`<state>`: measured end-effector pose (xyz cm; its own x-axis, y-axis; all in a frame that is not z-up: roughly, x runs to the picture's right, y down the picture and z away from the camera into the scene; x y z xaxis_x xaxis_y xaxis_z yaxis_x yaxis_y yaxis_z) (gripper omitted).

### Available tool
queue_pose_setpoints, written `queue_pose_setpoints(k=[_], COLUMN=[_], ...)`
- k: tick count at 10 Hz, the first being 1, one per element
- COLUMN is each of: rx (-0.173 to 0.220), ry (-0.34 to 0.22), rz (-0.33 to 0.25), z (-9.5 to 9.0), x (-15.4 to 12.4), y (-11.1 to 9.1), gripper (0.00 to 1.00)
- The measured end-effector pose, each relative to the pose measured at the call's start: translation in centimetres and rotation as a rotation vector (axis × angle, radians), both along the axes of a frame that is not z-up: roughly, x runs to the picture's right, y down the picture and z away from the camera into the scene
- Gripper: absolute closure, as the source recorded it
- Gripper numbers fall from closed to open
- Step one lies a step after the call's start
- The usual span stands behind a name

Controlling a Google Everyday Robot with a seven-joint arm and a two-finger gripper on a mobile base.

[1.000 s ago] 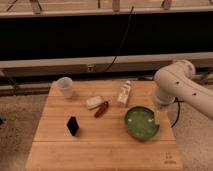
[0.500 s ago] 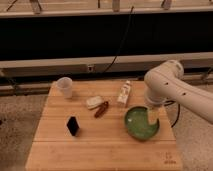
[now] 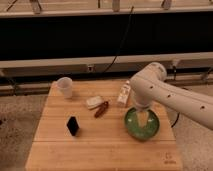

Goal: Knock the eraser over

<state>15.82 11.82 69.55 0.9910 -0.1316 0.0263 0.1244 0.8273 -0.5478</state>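
The gripper [image 3: 143, 119] hangs at the end of the big white arm [image 3: 170, 97]. It is high above the round green bowl [image 3: 151, 133], and it hides part of the bowl's inside. I cannot tell if the gripper is apart or together.

The bowl stands on the light brown wooden desk [image 3: 112, 150]. Just beyond the gripper, a little toward the left of the picture, lies the small white tube [image 3: 123, 94]. It is close to the bowl's edge.

Farther out on that same side lie two things near each other: a thin red-brown piece [image 3: 102, 109] and a flat whitish bar [image 3: 93, 102].

The small black block eraser [image 3: 73, 125] is well apart from the gripper, far over on the left part of the desk. It stands upright, with nothing touching it.

The clear plastic cup [image 3: 64, 87] is the thing farthest from the gripper. It stands near the desk's far left corner, behind the eraser.
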Motion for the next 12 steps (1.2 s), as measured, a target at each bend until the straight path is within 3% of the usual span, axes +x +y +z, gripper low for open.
queue_pose_setpoints(k=[2, 3, 5, 12], rx=[-0.001, 0.001, 0.004, 0.01], ry=[-0.01, -0.028, -0.047, -0.103], rz=[-0.022, -0.046, -0.072, -0.117], z=[0.0, -0.1, -0.1, 1.1], x=[-1.0, -3.2, -5.1, -7.2], y=[0.4, 1.0, 1.8, 4.2], gripper=[0.2, 0.2, 0.2, 0.21])
